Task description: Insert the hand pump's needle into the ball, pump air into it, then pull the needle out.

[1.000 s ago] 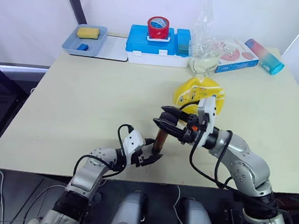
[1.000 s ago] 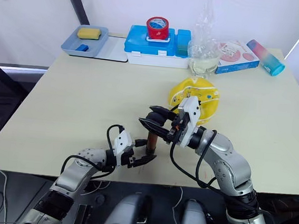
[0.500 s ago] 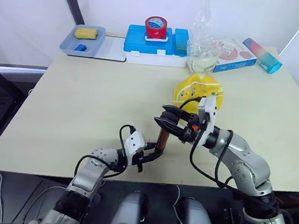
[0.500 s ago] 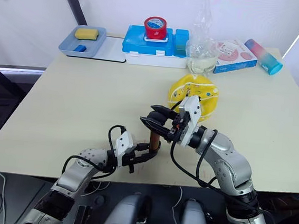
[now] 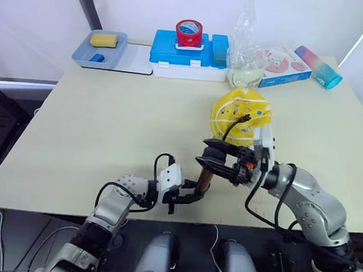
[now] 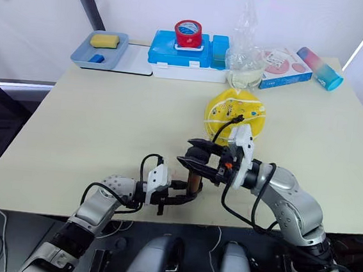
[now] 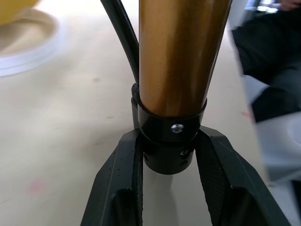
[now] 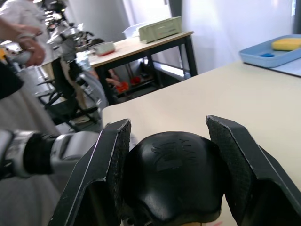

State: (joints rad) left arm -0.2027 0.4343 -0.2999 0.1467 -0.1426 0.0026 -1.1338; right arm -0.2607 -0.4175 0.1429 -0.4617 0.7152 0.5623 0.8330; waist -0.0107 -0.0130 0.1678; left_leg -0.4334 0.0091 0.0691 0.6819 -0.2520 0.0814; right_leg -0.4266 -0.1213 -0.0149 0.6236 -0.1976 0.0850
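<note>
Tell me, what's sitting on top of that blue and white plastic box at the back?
A red roll of tape rests on the blue and white box. Whatever lies inside the box is hidden by its lid.

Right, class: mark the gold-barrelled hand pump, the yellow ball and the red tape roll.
gold-barrelled hand pump (image 7: pixel 176 56), left wrist view, barrel.
yellow ball (image 6: pixel 248 110), right eye view, top surface.
red tape roll (image 5: pixel 189 32), left eye view, side.

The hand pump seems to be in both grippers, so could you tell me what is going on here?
The robot holds the hand pump upright near the front edge of the table. The left gripper clamps its black bottom cap, and the right gripper closes around the black top handle. The pump's black hose runs back to the yellow ball, which looks saggy.
</note>
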